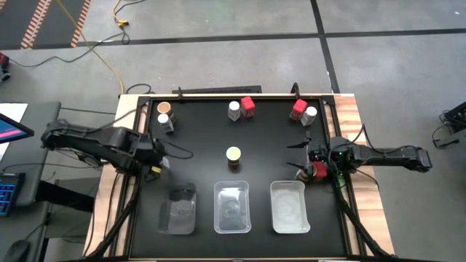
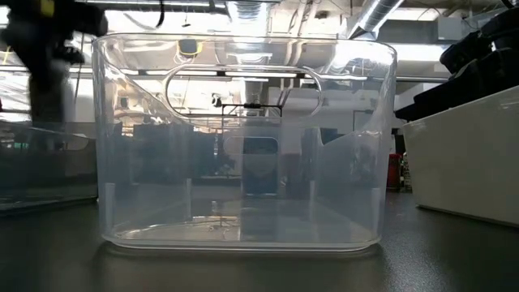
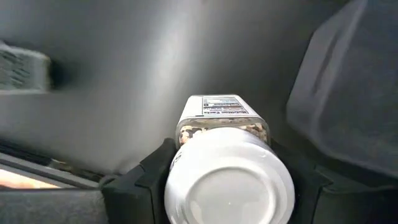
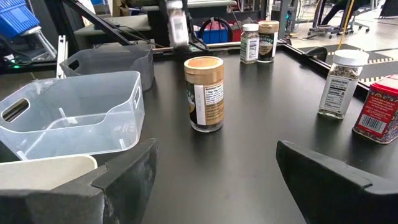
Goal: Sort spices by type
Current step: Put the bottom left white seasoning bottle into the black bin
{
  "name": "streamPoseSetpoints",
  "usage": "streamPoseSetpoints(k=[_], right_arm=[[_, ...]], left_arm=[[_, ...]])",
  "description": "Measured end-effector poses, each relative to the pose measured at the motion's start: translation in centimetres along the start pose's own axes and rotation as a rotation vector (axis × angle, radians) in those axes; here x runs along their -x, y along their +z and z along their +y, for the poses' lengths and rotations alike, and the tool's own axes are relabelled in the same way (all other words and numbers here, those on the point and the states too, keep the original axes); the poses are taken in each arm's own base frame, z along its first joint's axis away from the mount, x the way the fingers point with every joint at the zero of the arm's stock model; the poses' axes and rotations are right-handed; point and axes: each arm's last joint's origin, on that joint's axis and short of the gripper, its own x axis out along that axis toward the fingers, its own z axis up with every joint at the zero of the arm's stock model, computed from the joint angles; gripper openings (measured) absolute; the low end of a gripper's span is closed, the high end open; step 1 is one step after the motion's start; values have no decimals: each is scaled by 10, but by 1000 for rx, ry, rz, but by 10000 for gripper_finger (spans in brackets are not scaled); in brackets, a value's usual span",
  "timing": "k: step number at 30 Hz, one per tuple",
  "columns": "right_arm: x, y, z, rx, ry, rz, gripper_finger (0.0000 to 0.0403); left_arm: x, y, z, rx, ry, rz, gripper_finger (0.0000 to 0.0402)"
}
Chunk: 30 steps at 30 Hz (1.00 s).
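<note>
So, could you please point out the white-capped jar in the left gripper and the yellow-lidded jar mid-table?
white-capped jar (image 3: 229, 186), left wrist view, on its round white cap.
yellow-lidded jar (image 1: 233, 153), high view, on its yellow lid.
left gripper (image 3: 217, 196), left wrist view, between its fingertips.

Three trays sit in a row on the black worktop (image 1: 218, 138): the left tray (image 1: 178, 208) lies near the left fingers, the middle tray (image 1: 232, 207) between both sets of fingers, and the right tray (image 1: 287, 207) near the right fingers. Wood edging (image 1: 358, 124) frames the worktop. A yellow cable (image 1: 102, 54) runs across the grey floor (image 1: 218, 65), well apart from either fingers. A laptop (image 1: 9, 127) sits beyond the left fingers
</note>
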Motion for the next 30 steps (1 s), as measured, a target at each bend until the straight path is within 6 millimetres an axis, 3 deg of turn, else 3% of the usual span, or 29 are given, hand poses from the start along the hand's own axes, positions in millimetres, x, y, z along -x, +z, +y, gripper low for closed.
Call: streamPoseSetpoints(k=[6,11,15,19,24,30], right_arm=[[0,0,0,0,0,0,363],[0,0,0,0,0,0,363],[0,0,0,0,0,0,363],[0,0,0,0,0,0,363],[0,0,0,0,0,0,363],[0,0,0,0,0,0,363]], left_arm=[[52,23,1,42,6,-83,193],[71,59,-26,-13,-32,-102,193],[68,81,-61,-129,-22,-10,193],[60,89,-97,-192,-17,44,193],[48,86,-131,-191,-27,54,193],[39,72,-150,-183,-56,43,193]])
